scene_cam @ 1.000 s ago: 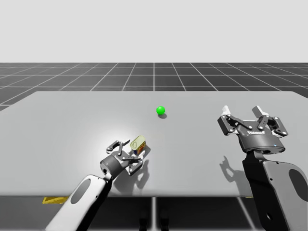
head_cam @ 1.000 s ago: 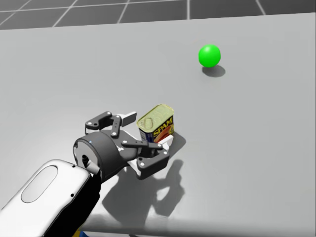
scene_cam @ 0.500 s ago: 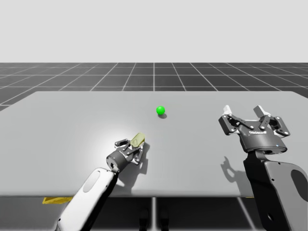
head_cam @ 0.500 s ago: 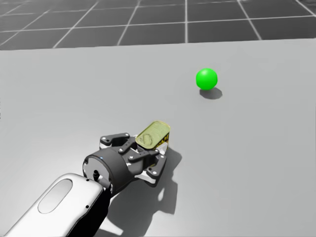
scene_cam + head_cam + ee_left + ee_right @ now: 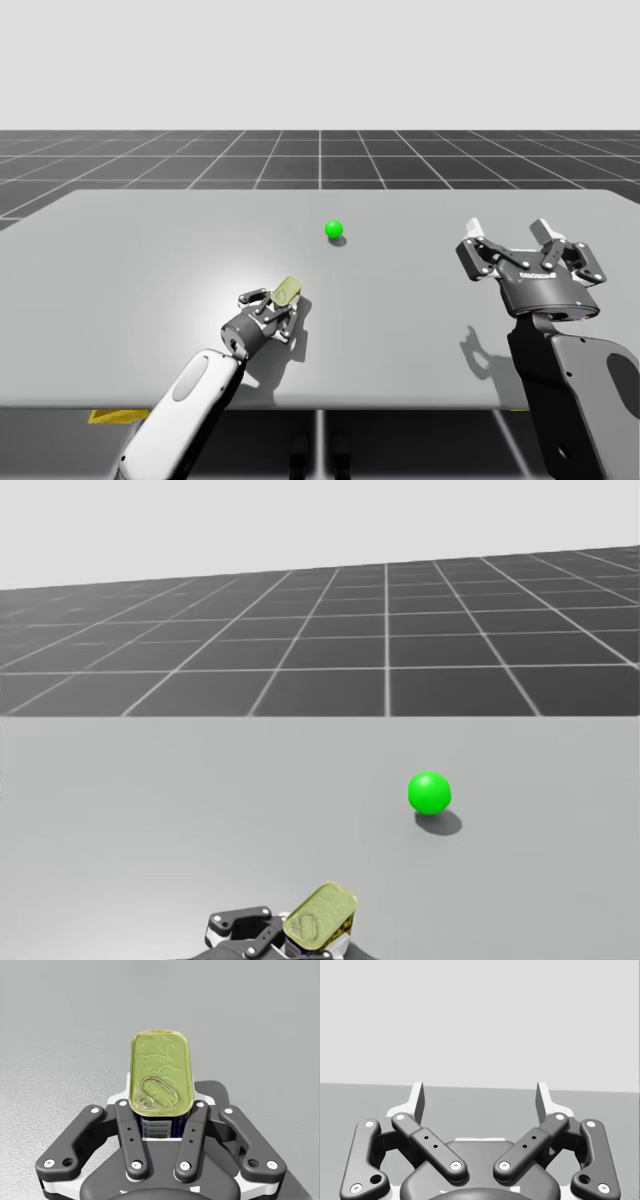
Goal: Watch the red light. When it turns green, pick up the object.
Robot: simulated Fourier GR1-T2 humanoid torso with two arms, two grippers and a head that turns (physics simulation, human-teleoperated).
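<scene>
The light (image 5: 334, 229) is a small green ball sitting on the grey counter (image 5: 150, 250), near the middle and towards the far side. In the head view it casts a small shadow right beside itself.

My left gripper (image 5: 161, 1119) has its fingers closed on the can (image 5: 161, 1072) — a small rectangular tin with rounded corners, a yellow-green lid with a pull tab, and a dark side. One finger presses each long side of it. In the high view the can is tilted, its lid facing up and towards me, and it lies nearer to me than the light and left of it, well apart from it. The left arm comes in low from the bottom edge and throws a shadow on the counter under the gripper. I cannot tell whether the base of the can is off the counter.

My right gripper (image 5: 507, 240) hangs above the right part of the counter, well apart from the can and the light — its fingers (image 5: 418, 1097) are spread wide with nothing between them.
</scene>
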